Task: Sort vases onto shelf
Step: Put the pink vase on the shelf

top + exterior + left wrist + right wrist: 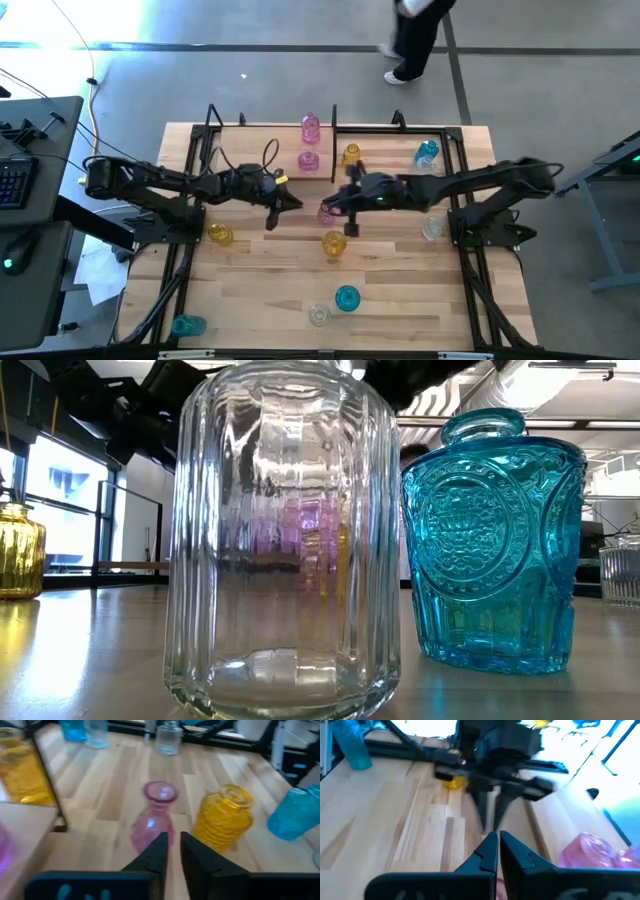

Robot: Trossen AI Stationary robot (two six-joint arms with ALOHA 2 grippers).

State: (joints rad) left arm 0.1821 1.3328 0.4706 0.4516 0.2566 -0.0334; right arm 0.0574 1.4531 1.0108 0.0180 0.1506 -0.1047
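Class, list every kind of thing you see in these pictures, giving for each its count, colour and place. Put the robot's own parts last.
Bulbous pink glass vases: three, pink; two at the shelf, one mid-table.
Amber-yellow glass vases: three, amber; one at the shelf, two mid-table.
Teal-blue glass vases: three, teal; one at the shelf, two near the front edge.
Clear glass vases: three, clear; right side, front.
Black-framed wooden shelf: one, far edge.
Wooden table: one, light wood.
Person: one, dark trousers, beyond the table.
Left gripper: black, mid-table.
Right gripper: black, shut, empty, facing it.
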